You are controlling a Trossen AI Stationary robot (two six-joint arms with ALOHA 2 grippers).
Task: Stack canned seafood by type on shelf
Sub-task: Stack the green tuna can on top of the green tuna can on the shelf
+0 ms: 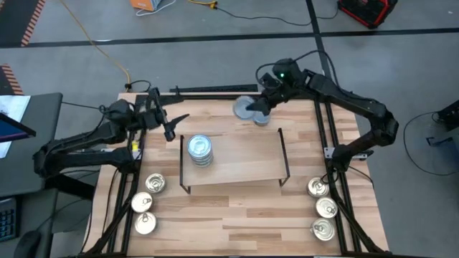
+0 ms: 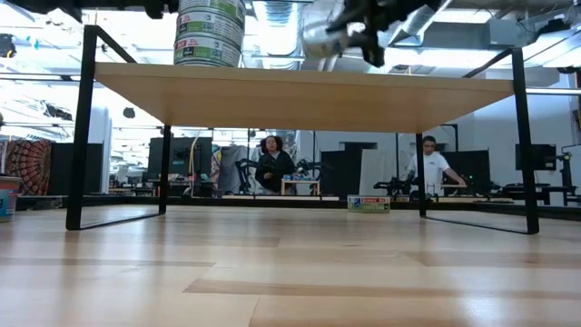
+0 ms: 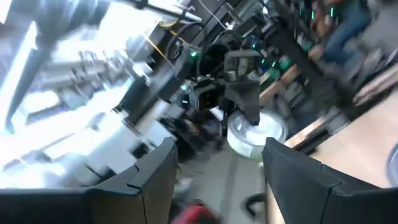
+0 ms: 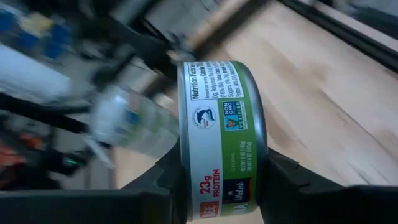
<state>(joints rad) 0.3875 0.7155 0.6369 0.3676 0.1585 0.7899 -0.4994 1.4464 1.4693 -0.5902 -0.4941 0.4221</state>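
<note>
We see the right tool (image 1: pixel 259 107) clamped on a tin (image 4: pixel 222 140) reading "23g PROTEIN", above the bench's (image 1: pixel 237 218) far edge beyond the shelf (image 1: pixel 237 154); the left tool (image 1: pixel 171 120) stands apart, beside a tin stack (image 1: pixel 200 149).

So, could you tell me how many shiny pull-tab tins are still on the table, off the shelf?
6: three by the table's near-left edge and three by the near-right edge. None looks hidden in the high view.
</note>
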